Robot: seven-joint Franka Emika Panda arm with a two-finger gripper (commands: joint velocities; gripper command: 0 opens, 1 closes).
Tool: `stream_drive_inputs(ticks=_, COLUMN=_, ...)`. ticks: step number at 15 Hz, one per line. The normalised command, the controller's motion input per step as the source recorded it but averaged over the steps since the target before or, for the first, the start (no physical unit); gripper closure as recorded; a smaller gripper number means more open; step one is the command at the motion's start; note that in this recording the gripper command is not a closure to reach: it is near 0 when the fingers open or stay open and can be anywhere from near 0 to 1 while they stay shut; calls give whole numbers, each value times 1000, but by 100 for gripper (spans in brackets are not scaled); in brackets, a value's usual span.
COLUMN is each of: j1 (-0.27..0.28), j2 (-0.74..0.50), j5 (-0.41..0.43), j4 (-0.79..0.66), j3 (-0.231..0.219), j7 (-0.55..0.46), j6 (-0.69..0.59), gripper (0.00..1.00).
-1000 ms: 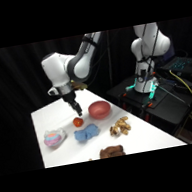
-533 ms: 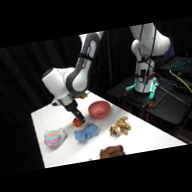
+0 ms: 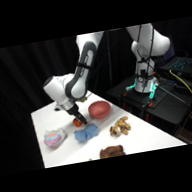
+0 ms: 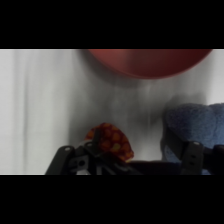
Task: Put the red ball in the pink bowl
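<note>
The red ball [image 4: 110, 141] sits on the white worktop [image 3: 47, 117], just short of the pink bowl [image 3: 99, 109] and close beside the blue soft toy [image 3: 86, 132]. The gripper [image 3: 80, 120] is low over the ball; its fingers are open, not closed on it. To do this step well, the grasp should be centred on the ball, clear of the toy, squeezing gently so it does not roll. Then a small lift should clear the bowl's rim.
</note>
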Motion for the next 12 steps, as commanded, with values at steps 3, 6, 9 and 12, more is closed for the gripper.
stream_drive_inputs(ticks=3, j1=-59, j2=192, j5=-75, j4=298, j3=11, j7=-225, j6=-175, gripper=0)
stream_drive_inputs(ticks=6, j1=-67, j2=217, j5=-53, j4=355, j3=31, j7=-229, j6=-173, gripper=0)
stream_drive_inputs(ticks=9, j1=-93, j2=194, j5=-45, j4=339, j3=42, j7=-258, j6=-144, gripper=83)
stream_drive_inputs(ticks=12, j1=-109, j2=164, j5=-42, j4=320, j3=38, j7=-264, j6=-115, gripper=100)
